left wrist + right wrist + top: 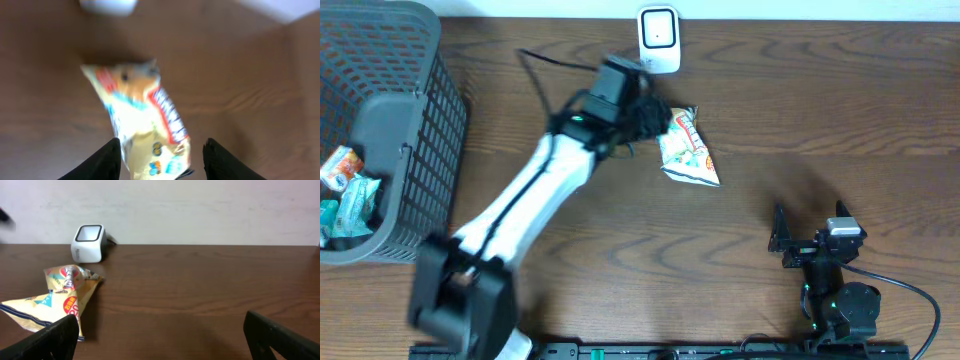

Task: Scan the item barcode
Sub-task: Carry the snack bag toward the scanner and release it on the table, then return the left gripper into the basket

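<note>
My work table (770, 110) is dark brown wood, its grain running along its length. Behind the table's far edge rises a plain pale wall (200, 210), bare and faintly mottled. On the table's left end stands a dark grey basket (430, 110) with slatted sides. The light over the table is soft and even, leaving a dull sheen on the wood.
</note>
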Tool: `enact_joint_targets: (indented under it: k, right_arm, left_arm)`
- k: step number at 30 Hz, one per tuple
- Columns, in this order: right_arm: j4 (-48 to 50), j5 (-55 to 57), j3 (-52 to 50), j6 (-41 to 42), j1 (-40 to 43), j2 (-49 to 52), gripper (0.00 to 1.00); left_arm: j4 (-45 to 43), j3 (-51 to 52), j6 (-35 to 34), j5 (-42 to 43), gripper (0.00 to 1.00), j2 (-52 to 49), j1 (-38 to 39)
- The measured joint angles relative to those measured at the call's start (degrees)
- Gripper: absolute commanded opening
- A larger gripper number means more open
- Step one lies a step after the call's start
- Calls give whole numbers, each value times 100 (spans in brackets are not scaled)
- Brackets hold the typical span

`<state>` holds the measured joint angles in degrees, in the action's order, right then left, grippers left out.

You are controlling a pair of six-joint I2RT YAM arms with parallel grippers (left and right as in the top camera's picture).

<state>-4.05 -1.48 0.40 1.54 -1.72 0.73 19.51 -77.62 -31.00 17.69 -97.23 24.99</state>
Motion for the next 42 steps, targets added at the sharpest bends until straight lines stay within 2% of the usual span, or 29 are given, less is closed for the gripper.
enact_joint_targets:
  k: [3,4,9,15,18,22,25,29,31,35,38,42]
  right_arm:
    - [0,0,0,-2,0,0,99]
    - [0,0,0,-2,0,0,99]
    - [2,0,0,-2,0,0,99]
    - [0,0,0,-2,0,0,99]
    - [0,0,0,0,0,0,99]
    - [2,0,0,0,0,0,99]
    - [2,0,0,0,0,0,99]
    - [2,0,0,0,0,0,99]
    - [2,0,0,-2,0,0,99]
    - [0,0,0,0,0,0,99]
    - [2,0,0,-2,0,0,99]
    - [-2,0,0,0,0,0,99]
  left_arm:
    - [-7,0,289,-9,86,815,-376]
    - [-9,-9,417,-7,97,1093,-509]
    - [144,-59,1056,-7,98,2376,-1316]
    - [-704,-105,1759,-7,98,3359,-2599]
    - [-732,-234,1891,48,98,3550,-3268]
    - [-299,-1045,1958,619,98,3158,-4352]
    - [643,-2142,2057,1045,98,2415,-5049]
    - [1788,-3283,2382,1174,98,1475,-5643]
    - [2299,-3486,2553,706,98,1132,-5825]
    - [3047,-3447,2975,-1097,98,702,-5908]
    - [2986,-2953,3298,-2245,98,621,-5908]
    - [2590,-1810,3755,-3049,98,610,-5919]
